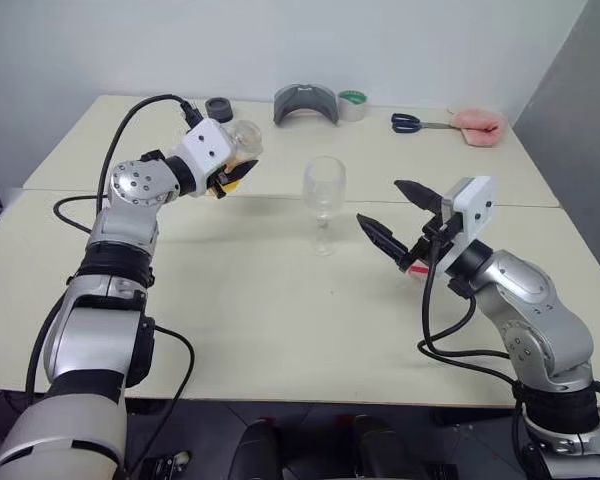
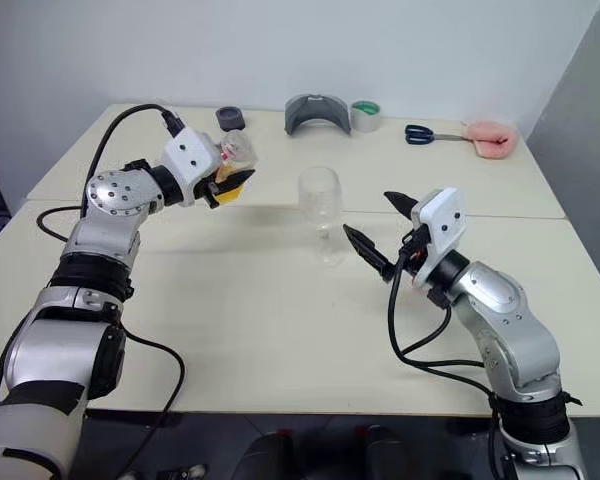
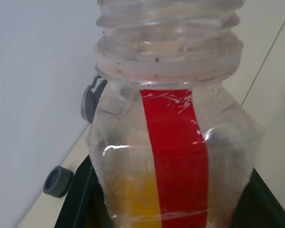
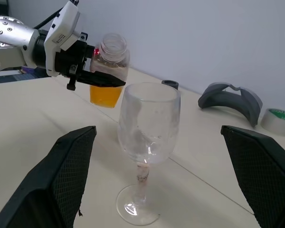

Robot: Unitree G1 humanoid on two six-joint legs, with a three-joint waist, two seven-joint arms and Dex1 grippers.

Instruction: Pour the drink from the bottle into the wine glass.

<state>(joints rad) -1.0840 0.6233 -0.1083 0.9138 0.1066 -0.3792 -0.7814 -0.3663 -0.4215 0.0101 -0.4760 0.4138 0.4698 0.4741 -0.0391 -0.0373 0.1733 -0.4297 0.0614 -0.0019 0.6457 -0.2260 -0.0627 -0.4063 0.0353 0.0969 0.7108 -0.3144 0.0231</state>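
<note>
The left gripper [image 4: 92, 78] is clamped on the bottle [image 4: 109, 71], holding it clear of the table [image 1: 280, 320] with its uncapped mouth up, the orange drink [image 4: 104, 95] pooled in its lower part below the fingers and a red stripe running down its side. Just beyond the bottle, toward the right gripper, the wine glass [image 1: 324, 200] stands upright on the table, apart from both grippers. The right gripper [image 1: 392, 215] hovers near the glass with its two black fingers spread wide, holding nothing, the bowl lying ahead of the gap between them.
</note>
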